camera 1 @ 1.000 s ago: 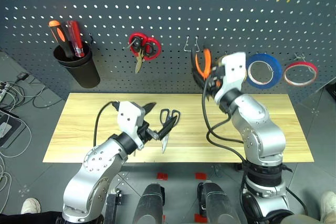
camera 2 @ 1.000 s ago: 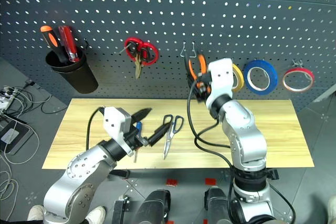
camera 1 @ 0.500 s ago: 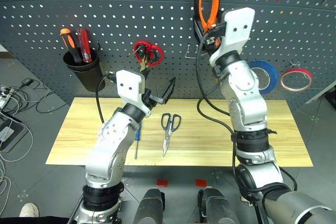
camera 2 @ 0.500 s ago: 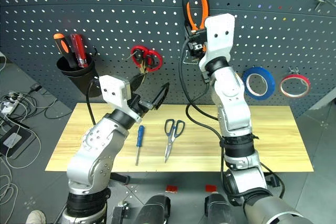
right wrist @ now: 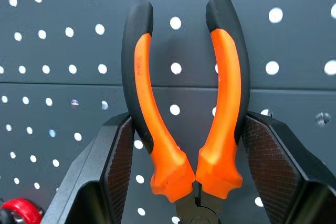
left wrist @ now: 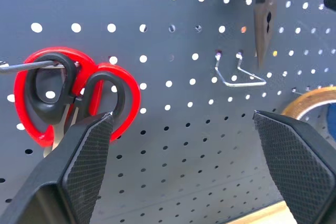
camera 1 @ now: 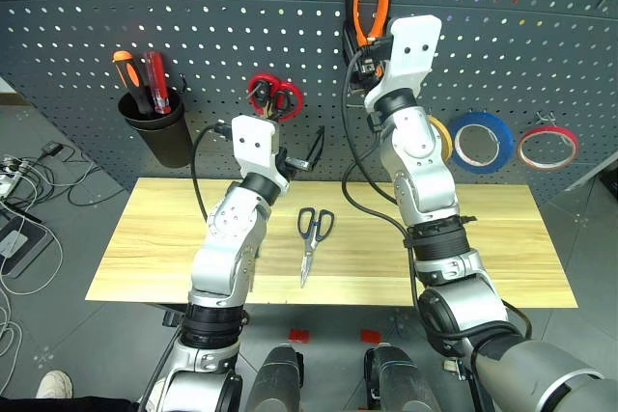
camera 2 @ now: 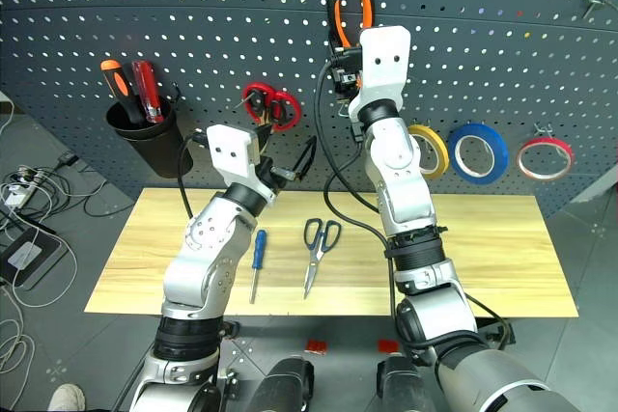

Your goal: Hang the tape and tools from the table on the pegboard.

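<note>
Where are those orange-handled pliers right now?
The pliers are held up in the right gripper against the pegboard, handles pointing up, above the empty wire hook and up-right of the red scissors.

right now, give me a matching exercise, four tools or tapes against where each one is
Things:
1. orange-and-black long-nose pliers
2. dark-handled scissors
3. small blue-handled screwdriver
4. yellow-tan roll of tape

Places:
A. hanging on the dark grey pegboard
B. lying on the light wood table, under the left arm
C. held in the right gripper
D. lying mid-table between the arms

Pairs: 1-C, 2-D, 3-B, 4-A
</note>
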`<action>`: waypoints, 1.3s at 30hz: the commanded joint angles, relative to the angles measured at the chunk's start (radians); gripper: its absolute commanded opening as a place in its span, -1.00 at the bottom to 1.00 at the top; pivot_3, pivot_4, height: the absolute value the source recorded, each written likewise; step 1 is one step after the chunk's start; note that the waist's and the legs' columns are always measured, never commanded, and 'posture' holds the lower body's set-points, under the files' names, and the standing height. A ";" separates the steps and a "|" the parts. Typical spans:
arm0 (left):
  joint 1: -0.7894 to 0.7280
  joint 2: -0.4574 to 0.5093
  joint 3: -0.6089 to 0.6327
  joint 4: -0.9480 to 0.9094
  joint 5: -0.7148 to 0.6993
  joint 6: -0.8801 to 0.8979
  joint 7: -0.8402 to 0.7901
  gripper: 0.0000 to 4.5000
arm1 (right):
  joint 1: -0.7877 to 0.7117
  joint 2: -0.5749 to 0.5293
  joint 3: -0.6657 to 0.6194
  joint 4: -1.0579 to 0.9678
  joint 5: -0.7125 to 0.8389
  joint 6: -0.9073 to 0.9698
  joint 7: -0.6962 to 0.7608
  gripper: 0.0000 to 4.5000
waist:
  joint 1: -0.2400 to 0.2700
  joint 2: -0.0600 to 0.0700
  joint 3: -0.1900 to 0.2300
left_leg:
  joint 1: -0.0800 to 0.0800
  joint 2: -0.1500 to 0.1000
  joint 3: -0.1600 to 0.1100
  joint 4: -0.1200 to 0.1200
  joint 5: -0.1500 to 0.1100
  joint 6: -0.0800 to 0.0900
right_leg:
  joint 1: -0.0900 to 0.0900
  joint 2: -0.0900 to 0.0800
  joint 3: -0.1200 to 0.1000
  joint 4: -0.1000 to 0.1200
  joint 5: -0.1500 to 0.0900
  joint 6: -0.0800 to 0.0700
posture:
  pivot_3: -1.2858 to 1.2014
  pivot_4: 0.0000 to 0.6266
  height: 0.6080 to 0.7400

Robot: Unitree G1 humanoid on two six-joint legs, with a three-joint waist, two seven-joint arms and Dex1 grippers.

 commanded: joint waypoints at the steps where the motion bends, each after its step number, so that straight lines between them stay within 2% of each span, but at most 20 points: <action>1: -0.023 -0.011 -0.013 0.000 0.014 -0.035 -0.001 1.00 | -0.036 0.023 -0.007 -0.001 0.019 -0.045 -0.013 0.26 | 0.000 0.000 0.002 | 0.000 0.000 0.000 0.000 0.000 0.000 | 0.000 0.000 0.000 0.000 0.000 0.000 | 0.21 -0.18 1.00; 11: -0.039 -0.009 -0.016 0.019 0.013 -0.032 -0.023 1.00 | -0.019 0.013 -0.010 0.105 -0.014 -0.097 -0.045 0.26 | 0.000 0.000 0.003 | 0.001 0.000 -0.002 0.000 0.000 0.000 | 0.002 0.000 0.000 0.000 0.000 0.000 | 0.21 -0.14 1.00; 13: -0.041 -0.009 -0.016 0.022 0.012 -0.031 -0.028 1.00 | -0.014 0.008 -0.012 0.112 -0.020 -0.094 -0.056 0.58 | 0.001 0.000 0.003 | 0.003 0.000 -0.002 0.000 0.000 0.001 | 0.003 0.000 0.000 0.000 0.000 0.000 | 0.20 -0.15 1.00; 16: -0.046 -0.010 -0.019 0.030 0.012 -0.033 -0.036 1.00 | 0.000 0.002 -0.012 0.110 -0.022 -0.084 -0.061 0.94 | 0.005 0.000 0.003 | 0.003 0.000 -0.003 0.000 -0.001 0.001 | 0.004 0.000 0.000 0.000 0.000 0.000 | 0.20 -0.15 1.00; 17: -0.048 -0.010 -0.019 0.034 0.012 -0.034 -0.037 1.00 | 0.001 0.000 -0.011 0.110 -0.021 -0.084 -0.061 0.98 | 0.006 0.000 0.003 | 0.004 0.000 -0.004 0.000 -0.001 0.001 | 0.004 0.000 0.000 0.000 0.000 0.000 | 0.20 -0.14 1.00; 26: -0.063 -0.021 -0.024 0.064 0.014 -0.050 -0.052 1.00 | 0.034 -0.029 -0.001 0.055 -0.028 -0.049 -0.064 0.98 | 0.009 0.000 0.004 | 0.004 -0.001 -0.004 0.000 -0.001 0.001 | 0.005 0.000 0.000 -0.001 0.000 0.000 | 0.18 -0.15 1.00; 31: -0.053 -0.019 -0.022 0.057 0.010 -0.049 -0.060 1.00 | 0.122 -0.057 0.031 -0.118 -0.006 0.032 0.005 0.98 | 0.016 -0.001 0.006 | 0.004 -0.001 -0.005 0.000 -0.001 0.002 | 0.005 -0.001 0.000 -0.002 0.000 0.000 | 0.17 -0.15 1.00; 39: -0.035 -0.027 -0.029 0.042 0.006 -0.042 -0.059 1.00 | 0.232 -0.081 0.046 -0.364 0.048 0.210 0.072 0.98 | -0.003 0.000 0.013 | 0.003 0.001 -0.004 -0.003 -0.001 0.001 | 0.003 0.000 0.001 -0.002 0.000 0.000 | 0.16 -0.19 1.00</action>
